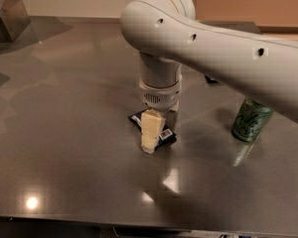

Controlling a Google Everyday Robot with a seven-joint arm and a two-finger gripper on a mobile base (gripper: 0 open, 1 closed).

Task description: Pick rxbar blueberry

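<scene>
The worktop is dark grey and shiny, with pale spots of light. The arm is off-white with small dark holes. The claw is cream-coloured and stands over the dark-blue snack bar, which has a white barcode patch. The can is green with pale markings.

You'll find the gripper down at the middle of the table, right over the snack bar lying flat there. The can stands to its right, well apart.
</scene>
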